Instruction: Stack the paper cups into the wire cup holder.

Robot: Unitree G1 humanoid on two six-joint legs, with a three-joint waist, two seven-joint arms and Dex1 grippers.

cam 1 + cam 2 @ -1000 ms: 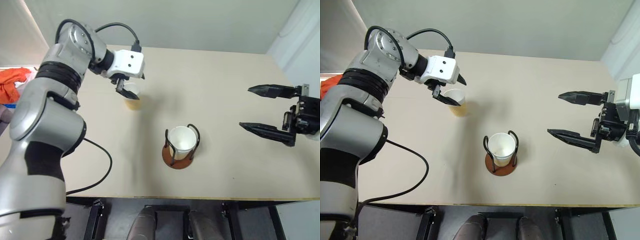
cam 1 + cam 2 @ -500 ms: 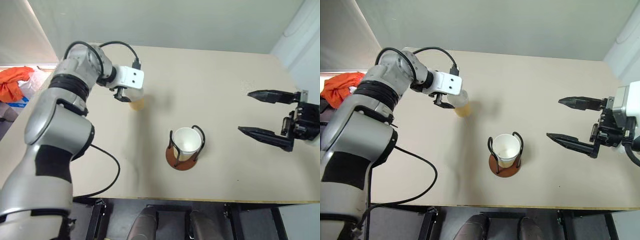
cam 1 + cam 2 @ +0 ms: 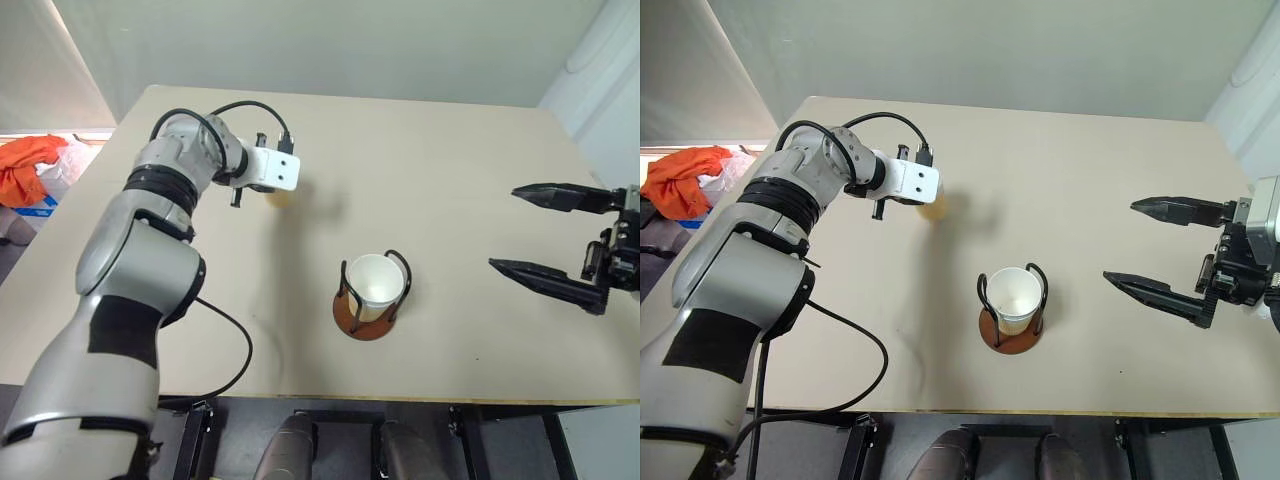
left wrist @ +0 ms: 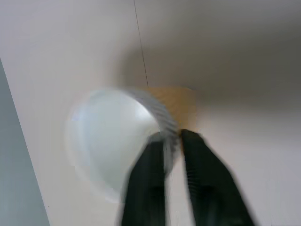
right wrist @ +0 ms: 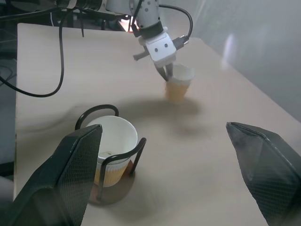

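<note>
Paper cups are seen at two places on the table [image 3: 470, 180]: one cup [image 5: 179, 84] stands toward the far left part, and its rim is pinched between the closed fingers [image 4: 150, 179] of the left gripper [image 4: 172, 141], one finger inside the cup and one outside. Another cup [image 3: 375, 284] is seated upright in the wire cup holder [image 3: 363, 318] near the middle of the front edge. The right gripper [image 3: 552, 232] is held above the table's right side, well apart from the holder, its fingers [image 5: 75, 165] spread wide with nothing between them.
</note>
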